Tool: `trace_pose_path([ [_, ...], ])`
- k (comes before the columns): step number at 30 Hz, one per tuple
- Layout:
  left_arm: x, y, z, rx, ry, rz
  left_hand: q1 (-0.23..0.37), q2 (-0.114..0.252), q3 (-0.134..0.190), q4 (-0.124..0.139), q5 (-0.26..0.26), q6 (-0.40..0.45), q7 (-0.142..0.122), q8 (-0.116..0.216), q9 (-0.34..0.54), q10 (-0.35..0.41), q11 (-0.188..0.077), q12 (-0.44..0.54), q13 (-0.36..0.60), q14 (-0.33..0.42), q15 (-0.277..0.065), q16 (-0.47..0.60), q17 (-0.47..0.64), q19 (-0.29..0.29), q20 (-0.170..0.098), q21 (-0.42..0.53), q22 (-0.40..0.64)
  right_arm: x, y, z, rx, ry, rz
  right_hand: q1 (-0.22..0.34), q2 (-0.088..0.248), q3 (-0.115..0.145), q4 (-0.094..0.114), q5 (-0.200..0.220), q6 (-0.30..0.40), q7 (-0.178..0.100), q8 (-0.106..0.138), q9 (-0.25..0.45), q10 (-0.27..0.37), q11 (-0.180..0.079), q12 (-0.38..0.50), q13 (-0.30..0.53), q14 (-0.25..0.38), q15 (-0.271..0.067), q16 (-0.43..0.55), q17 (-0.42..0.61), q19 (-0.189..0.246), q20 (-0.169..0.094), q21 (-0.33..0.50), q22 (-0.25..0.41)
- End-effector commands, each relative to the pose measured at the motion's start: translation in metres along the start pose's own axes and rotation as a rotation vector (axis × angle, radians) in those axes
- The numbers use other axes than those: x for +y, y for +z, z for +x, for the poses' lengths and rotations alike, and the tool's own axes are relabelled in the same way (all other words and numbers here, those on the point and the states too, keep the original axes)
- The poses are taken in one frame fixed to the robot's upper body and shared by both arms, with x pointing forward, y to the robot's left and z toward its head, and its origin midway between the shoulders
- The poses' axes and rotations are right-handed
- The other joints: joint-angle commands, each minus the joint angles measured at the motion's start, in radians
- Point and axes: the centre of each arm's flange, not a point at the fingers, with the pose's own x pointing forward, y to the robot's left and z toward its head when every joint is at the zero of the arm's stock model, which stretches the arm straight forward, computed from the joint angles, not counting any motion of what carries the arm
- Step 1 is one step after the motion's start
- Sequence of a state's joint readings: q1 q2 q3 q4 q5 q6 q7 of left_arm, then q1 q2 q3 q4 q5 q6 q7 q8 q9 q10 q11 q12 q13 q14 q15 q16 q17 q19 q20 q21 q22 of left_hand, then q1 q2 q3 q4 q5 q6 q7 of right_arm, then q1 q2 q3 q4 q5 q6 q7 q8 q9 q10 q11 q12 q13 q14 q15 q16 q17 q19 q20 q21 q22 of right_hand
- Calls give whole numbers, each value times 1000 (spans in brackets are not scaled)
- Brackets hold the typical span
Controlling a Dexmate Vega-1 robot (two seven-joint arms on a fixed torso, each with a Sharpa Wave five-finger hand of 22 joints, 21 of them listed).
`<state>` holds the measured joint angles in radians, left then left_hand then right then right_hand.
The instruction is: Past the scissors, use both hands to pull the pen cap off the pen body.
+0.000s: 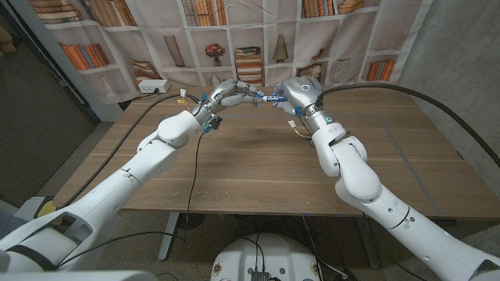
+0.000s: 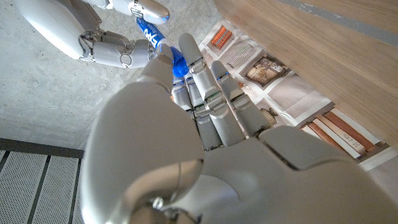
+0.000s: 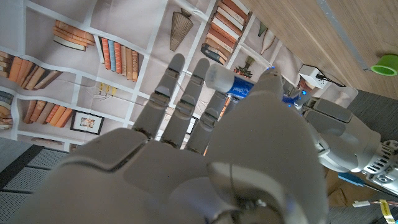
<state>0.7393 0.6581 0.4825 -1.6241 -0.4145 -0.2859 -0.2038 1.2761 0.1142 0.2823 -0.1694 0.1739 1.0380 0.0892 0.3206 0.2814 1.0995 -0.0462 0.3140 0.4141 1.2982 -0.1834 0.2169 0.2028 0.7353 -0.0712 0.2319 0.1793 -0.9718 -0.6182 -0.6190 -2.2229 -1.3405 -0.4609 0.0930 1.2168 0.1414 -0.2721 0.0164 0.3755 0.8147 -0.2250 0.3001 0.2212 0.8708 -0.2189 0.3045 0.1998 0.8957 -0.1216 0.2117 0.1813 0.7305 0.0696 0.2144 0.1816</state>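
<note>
Above the far middle of the table my two hands meet, and the pen (image 1: 269, 97) runs level between them. My left hand (image 1: 231, 92) pinches the blue pen cap (image 2: 179, 65) between thumb and fingertips. My right hand (image 1: 298, 93) is closing around the white and blue pen body (image 3: 232, 85), thumb over it and fingers along it. In the left wrist view the pen body (image 2: 148, 28) leads straight from the cap into the right hand (image 2: 106, 45), and cap and body look joined. The left hand (image 3: 341, 132) also appears in the right wrist view, beyond the pen.
A white power strip (image 1: 151, 86) lies at the table's (image 1: 250, 168) back left, with cables trailing along my left arm. A bookshelf-print curtain (image 1: 234, 31) hangs behind the table. A small green round object (image 3: 386, 63) shows in the right wrist view.
</note>
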Motion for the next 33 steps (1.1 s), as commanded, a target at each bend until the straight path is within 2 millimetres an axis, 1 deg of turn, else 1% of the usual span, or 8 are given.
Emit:
trace_pose_path([
  [1,-2,-4,4,10,-15,-10,12,22,60,54,5,1,0,1,3,26,-34,11,125,-6,-2,-3,2,-4,-36,-1,2,-4,0,-9,-26,-20,46,-2,-16,-15,4,-3,7,0,-2,0,7,2,1,1,16,-79,-4,0,11,-1,-3,0],
  [7,-3,-4,4,3,-22,-15,11,21,63,54,5,2,-1,1,3,30,-33,11,129,-4,-4,-2,2,-3,-35,-1,2,0,-1,-5,-23,-19,60,6,3,-14,12,-3,41,0,2,-2,37,1,0,-1,47,-84,-10,-1,18,-1,-5,0],
  [17,-2,-4,3,6,-27,-14,8,20,66,55,4,2,-1,0,4,31,-35,10,134,-5,-3,-2,3,-2,-33,-1,2,6,-6,2,-4,-3,70,21,9,-15,15,-5,72,-1,1,-8,68,2,-7,-5,75,-88,-15,-1,35,-2,-4,0],
  [20,-1,-4,4,7,-28,-16,8,20,67,55,4,1,-2,0,5,28,-35,8,136,-5,-3,-2,2,-2,-32,-1,3,6,-9,1,-4,-12,83,51,24,-3,16,-4,127,0,12,-8,139,5,-7,-6,102,-94,-15,-2,45,-6,-7,-1],
  [21,-1,-4,4,6,-28,-18,8,20,68,55,4,1,-2,0,5,28,-34,8,136,-5,-2,-2,3,-2,-31,-2,3,7,-10,1,-6,-18,88,70,29,6,17,-4,173,1,27,-5,196,5,-1,-4,116,-89,-19,-3,51,-10,-9,-1],
  [25,-1,-3,4,4,-26,-15,7,20,70,55,4,0,-3,-1,5,26,-35,7,138,-6,-4,-2,3,-2,-30,-2,3,8,-13,0,-9,-28,104,120,29,35,13,-6,271,4,66,0,334,6,32,13,172,-99,-16,-1,63,-24,-11,-1],
  [31,-1,-2,4,9,-25,-12,6,20,72,55,4,-1,-1,-2,6,28,-31,6,141,-8,-3,-3,3,-2,-28,-2,3,9,-17,-1,-50,-44,125,133,24,36,16,-10,294,7,72,-3,366,7,33,12,196,-104,-16,0,56,-36,-14,0],
  [33,-1,-2,4,10,-23,-12,6,19,73,55,4,0,0,-2,6,27,-33,6,142,-9,-4,-3,3,-2,-28,-2,3,8,-17,-2,-62,-62,127,152,18,41,7,-11,304,11,71,-7,381,10,34,13,242,-111,3,9,44,-55,-17,1],
])
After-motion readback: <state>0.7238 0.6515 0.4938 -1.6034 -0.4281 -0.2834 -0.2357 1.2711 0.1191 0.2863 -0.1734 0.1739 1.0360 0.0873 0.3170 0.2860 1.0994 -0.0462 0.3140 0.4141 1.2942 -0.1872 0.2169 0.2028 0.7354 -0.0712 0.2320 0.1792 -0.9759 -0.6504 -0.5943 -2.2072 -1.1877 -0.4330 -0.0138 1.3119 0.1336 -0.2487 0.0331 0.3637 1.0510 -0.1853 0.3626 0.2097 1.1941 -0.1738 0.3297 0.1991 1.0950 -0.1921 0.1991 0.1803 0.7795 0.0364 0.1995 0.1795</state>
